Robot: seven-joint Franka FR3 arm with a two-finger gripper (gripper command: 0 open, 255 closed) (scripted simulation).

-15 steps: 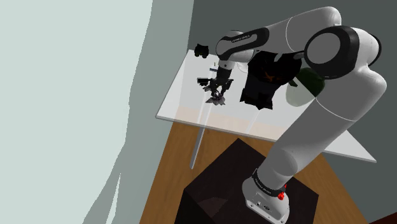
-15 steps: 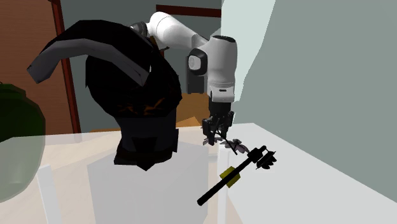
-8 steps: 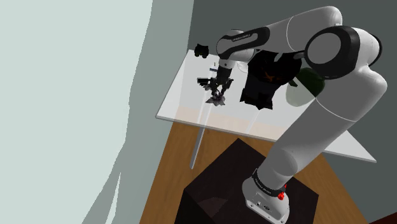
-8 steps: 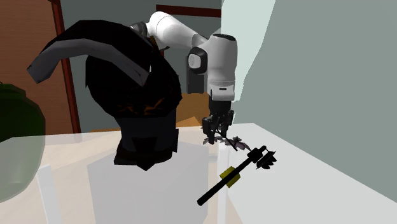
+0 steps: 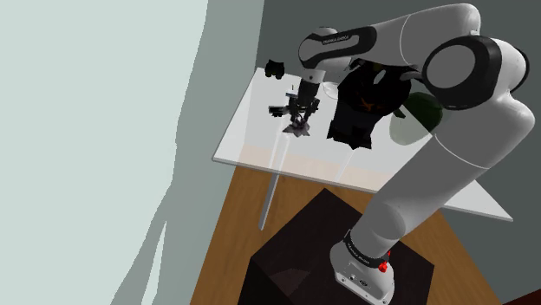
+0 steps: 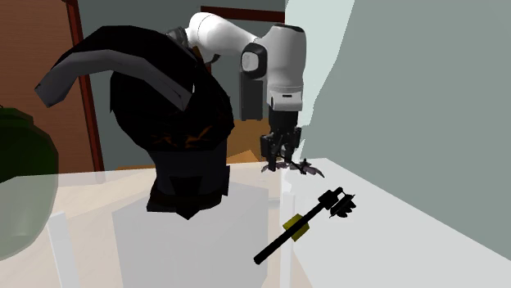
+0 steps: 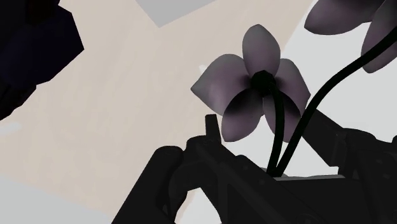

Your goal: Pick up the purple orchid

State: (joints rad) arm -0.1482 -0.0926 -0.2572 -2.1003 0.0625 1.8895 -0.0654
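So your orchid [image 7: 254, 86] is in the end effector [image 7: 275, 167] right now. In the wrist view you get one greyish-purple bloom with a dark centre sitting just past the black fingers, a second bloom off to the side, and the thin dark stems running down between the fingers, which are closed on them. So it's gripping the orchid by the stems.

In the second exterior view the orchid [image 6: 305, 167] hangs from the end effector [image 6: 282, 154] near the far edge of the pale desk [image 6: 393, 245], and it looks clear of the surface, though only just. The end effector points pretty much straight down from the white arm [image 6: 278, 74].

Closest neighbour on the desk is a black spiked club [image 6: 305, 222] with a yellow band on the handle, lying flat, near the orchid but not touching it. Toward that view's left there's a big black lumpy shape [image 6: 176, 123], no idea what it is, and past that a dark green round thing [image 6: 20, 176] at the edge.

From the shoulder view you see the orchid [image 5: 299, 128] under the end effector [image 5: 303, 114], between the black shape [image 5: 364, 104] and the desk's left edge.
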